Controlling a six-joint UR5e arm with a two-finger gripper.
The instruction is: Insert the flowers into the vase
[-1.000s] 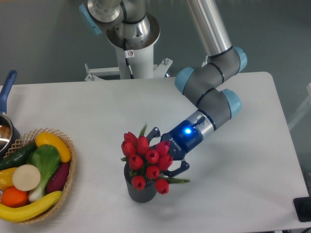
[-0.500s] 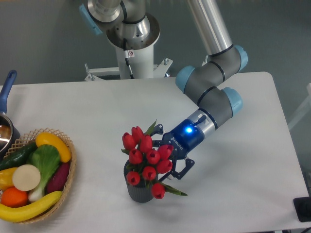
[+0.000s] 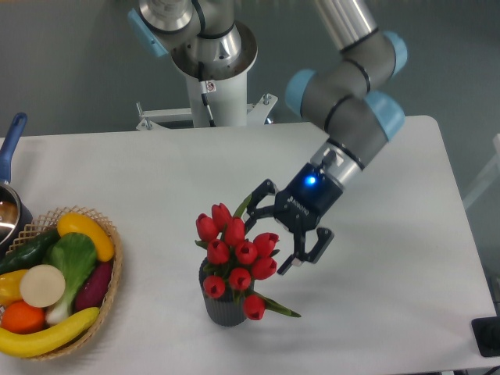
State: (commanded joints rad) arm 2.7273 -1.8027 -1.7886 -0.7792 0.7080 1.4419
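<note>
So the flowers are sitting in the vase, which stands upright on the white table a bit front of centre. The red buds spill wider than the vase mouth and hide it completely, with one green leaf poking out low on the right. My gripper hangs just beside the bunch, up and to the right, fingers spread wide and holding nothing. Over on the left, the wicker basket is packed with fruit and veg, and its left side is cut off by the frame. A pot with a blue handle is mostly out of shot too. Right of my gripper it's bare tabletop out to the edge.
</note>
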